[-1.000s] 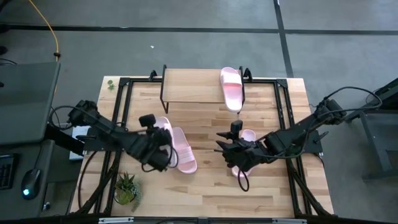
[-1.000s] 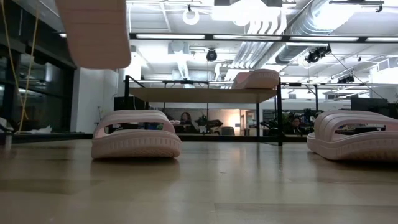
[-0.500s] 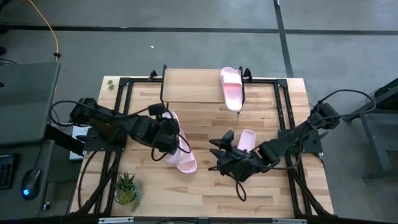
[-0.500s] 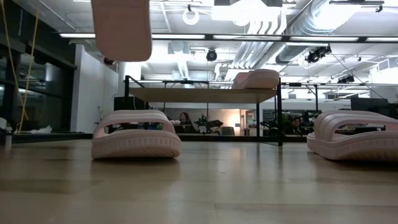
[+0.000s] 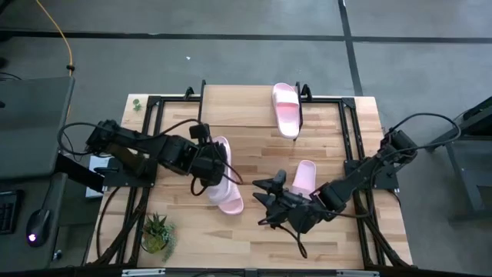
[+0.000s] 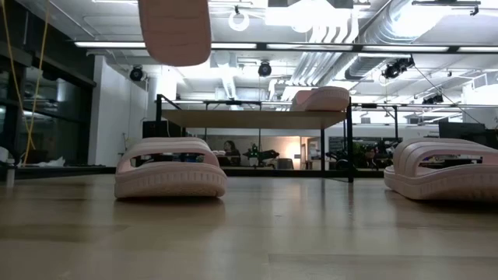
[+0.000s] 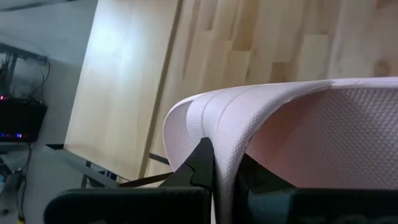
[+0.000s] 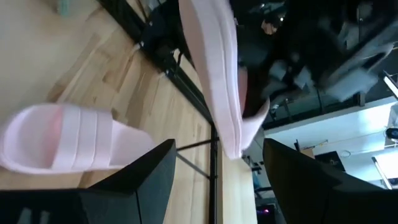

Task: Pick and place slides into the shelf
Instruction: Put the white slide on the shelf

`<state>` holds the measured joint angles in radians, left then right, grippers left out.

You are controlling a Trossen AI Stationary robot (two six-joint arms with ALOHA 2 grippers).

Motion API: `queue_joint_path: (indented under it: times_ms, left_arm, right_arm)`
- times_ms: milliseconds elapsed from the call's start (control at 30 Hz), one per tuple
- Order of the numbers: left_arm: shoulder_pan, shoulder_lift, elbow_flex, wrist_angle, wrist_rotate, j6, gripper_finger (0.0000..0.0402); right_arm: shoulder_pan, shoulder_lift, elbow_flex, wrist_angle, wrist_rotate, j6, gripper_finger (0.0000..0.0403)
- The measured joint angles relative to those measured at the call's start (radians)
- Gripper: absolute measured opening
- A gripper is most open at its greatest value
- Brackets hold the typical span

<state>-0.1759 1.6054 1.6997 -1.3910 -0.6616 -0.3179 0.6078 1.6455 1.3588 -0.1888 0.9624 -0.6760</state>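
Note:
My left gripper (image 5: pixel 209 164) is shut on a pale pink slide (image 5: pixel 217 149) and carries it above the table; in the low view that slide (image 6: pixel 175 29) hangs high up. A second slide (image 5: pixel 230 197) lies sole-down on the table just below it. A third slide (image 5: pixel 302 177) lies beside my right arm. The fourth slide (image 5: pixel 285 108) rests on the right end of the shelf (image 5: pixel 238 108). My right gripper (image 5: pixel 265 205) hovers open, left of the third slide, and touches nothing. My left gripper pinches the ribbed strap's edge (image 7: pixel 222 146) of the lifted slide between its two fingers (image 7: pixel 203 163), one outside the strap and one under it. The slide is clear of the table and hangs sole-down in the hold.
A small potted plant (image 5: pixel 156 231) stands at the table's near left corner. Black frame rails (image 5: pixel 355 135) run along both sides of the table. The left part of the shelf plank (image 6: pixel 249 118) is bare. Cables trail from both arms.
My left gripper has carried its slide toward the table's right and far edge, closer to the shelf, staying shut on it. My right gripper has drawn back toward the table's left and near edge, but still covers part of the third slide.

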Motion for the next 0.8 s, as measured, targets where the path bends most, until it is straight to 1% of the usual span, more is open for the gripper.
queue_joint_path:
  times_ms: [133,267,500,800]
  left_arm:
    - [0.041,0.0,0.0,0.009,0.002,0.022,0.0003]
    - [0.074,0.0,0.0,0.034,0.064,0.047,0.0003]
    - [0.077,0.0,0.0,0.104,0.113,0.105,0.0003]
    - [0.078,0.0,-0.055,0.135,0.11,0.108,0.0003]
  right_arm:
    - [0.004,0.032,0.029,-0.002,0.003,-0.007,0.0234]
    - [0.004,0.081,0.073,-0.01,0.009,-0.032,0.0234]
    - [-0.001,0.147,0.163,-0.018,0.031,-0.039,0.0234]
    - [-0.008,0.155,0.181,-0.026,0.032,-0.012,0.0234]
